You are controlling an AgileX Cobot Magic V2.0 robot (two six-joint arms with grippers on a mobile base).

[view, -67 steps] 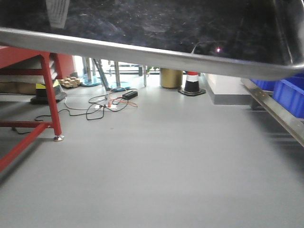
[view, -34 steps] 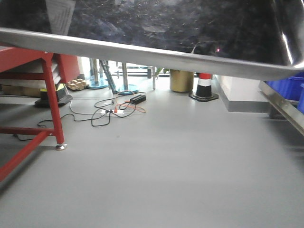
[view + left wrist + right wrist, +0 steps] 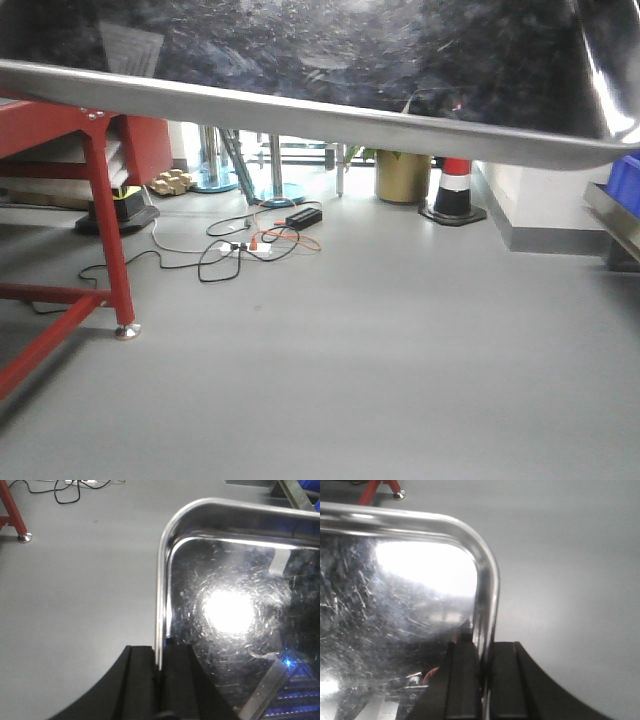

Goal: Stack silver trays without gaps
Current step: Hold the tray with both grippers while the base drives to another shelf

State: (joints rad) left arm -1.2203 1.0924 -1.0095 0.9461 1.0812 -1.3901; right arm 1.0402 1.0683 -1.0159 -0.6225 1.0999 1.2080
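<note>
Scratches swirl across the mirror-bright silver tray (image 3: 225,580), its rolled rim clamped by left gripper (image 3: 160,680) and right gripper (image 3: 484,680).

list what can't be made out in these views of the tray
- Front view: the silver tray spans the top, blocking everything above it; the blue bin is cut off by the right edge.
- Left wrist view: the left tool pinches the rim; glare washes out the tray floor, whose far side runs off frame.
- Right wrist view: the right tool grips the rim; the tray's left part is cut off.
</note>
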